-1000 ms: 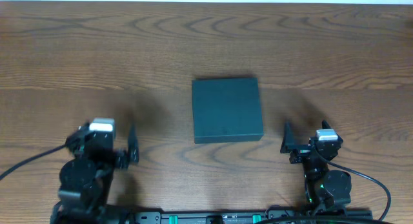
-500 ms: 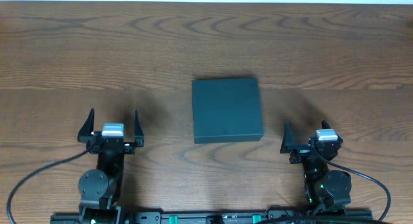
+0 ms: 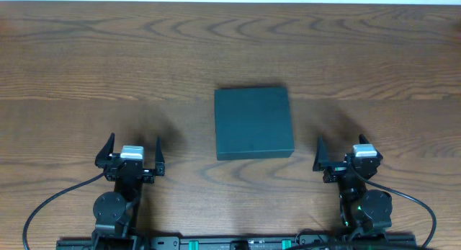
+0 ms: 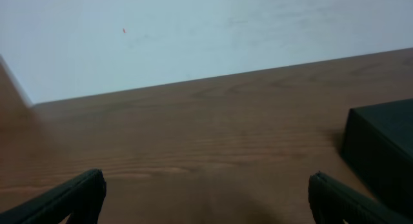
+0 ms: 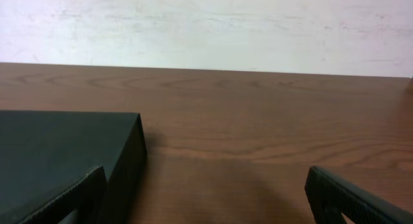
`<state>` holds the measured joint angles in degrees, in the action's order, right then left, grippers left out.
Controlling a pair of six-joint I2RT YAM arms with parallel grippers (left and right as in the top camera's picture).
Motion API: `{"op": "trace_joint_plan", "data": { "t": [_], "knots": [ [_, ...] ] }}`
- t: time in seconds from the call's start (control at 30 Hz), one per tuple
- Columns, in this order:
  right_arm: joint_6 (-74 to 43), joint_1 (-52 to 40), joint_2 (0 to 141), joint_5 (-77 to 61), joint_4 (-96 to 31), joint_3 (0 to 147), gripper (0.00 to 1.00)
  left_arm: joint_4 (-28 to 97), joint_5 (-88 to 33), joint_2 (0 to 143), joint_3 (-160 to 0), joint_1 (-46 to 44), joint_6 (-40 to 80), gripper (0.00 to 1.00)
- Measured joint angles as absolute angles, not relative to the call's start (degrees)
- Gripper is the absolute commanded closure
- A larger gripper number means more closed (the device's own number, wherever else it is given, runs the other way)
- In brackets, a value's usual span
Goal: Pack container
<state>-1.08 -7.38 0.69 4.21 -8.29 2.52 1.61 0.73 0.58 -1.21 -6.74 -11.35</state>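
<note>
The container (image 3: 253, 123) lies shut (its top flat) at the middle of the desk (image 3: 86, 63). The left pincer (image 3: 134, 145) and the right pincer (image 3: 341, 146) flank it nearer the front edge, each spread wide and holding nothing.

Overhead looks straight down on the counter (image 3: 72, 63), both wrist views low, facing the wall (image 4: 193, 30), sharing the box (image 3: 253, 123)
</note>
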Motion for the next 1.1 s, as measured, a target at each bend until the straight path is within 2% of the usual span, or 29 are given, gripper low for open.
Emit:
{"op": "trace_joint_plan", "data": {
  "t": [0.57,1.1],
  "knots": [
    [-1.08,-7.38,0.69,4.21,-8.29,2.52,0.01,1.78,0.14,0.58,-1.28,-6.74,-3.14,0.02],
    [-1.08,-7.38,0.69,4.21,-8.29,2.52,0.01,1.98,-1.39,0.58,-1.34,-7.64,-1.45,0.02]
  ]
}}
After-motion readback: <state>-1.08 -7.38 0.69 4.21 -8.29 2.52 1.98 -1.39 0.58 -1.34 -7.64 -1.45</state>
